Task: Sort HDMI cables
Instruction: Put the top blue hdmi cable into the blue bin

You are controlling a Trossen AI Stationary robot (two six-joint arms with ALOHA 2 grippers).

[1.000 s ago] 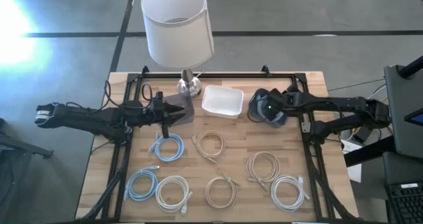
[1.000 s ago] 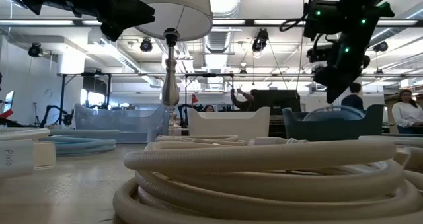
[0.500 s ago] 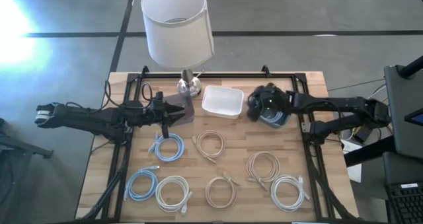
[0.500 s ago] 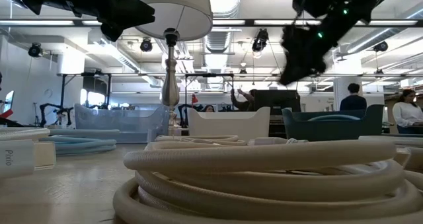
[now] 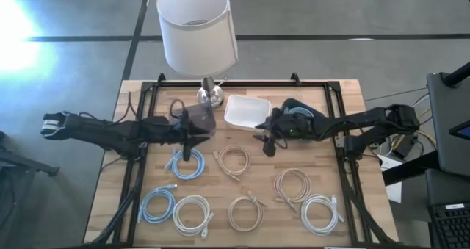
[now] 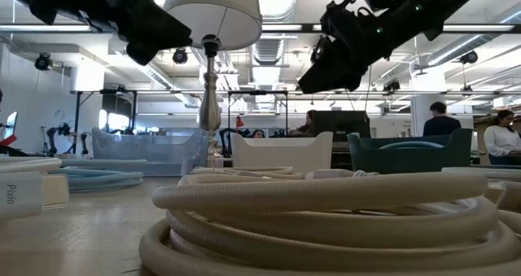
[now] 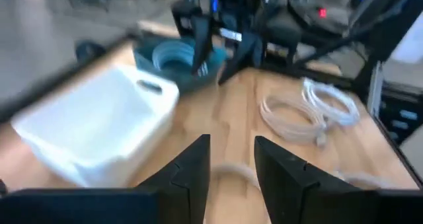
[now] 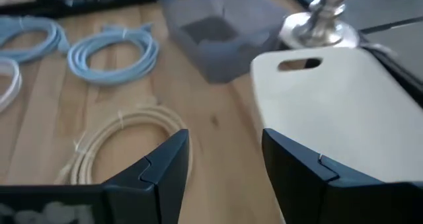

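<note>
The desk (image 5: 323, 227) is a wooden top with a lamp (image 5: 197, 30) at the middle of its far edge. In front of the lamp, in a row parallel to that edge, stand a grey bin (image 5: 202, 118), a white bin (image 5: 246, 112) and a dark blue bin (image 5: 302, 113) that already holds a light blue coil (image 7: 172, 54). Seven HDMI cables (image 5: 236, 159) lie coiled across the near half: two light blue toward the left edge, tan ones in the middle, white ones near the front edge and right corner.

The left gripper (image 5: 186, 149) hangs over the blue coil nearest the grey bin, fingers apart and empty. The right gripper (image 5: 265, 141) hovers just in front of the white bin, close to the tan coil, likewise parted and holding nothing.

Both grippers crowd the centre; a reach by either could clip the other arm or nudge a bin. A coil grabbed by one loop may unwind. The near corners offer the freest room.
</note>
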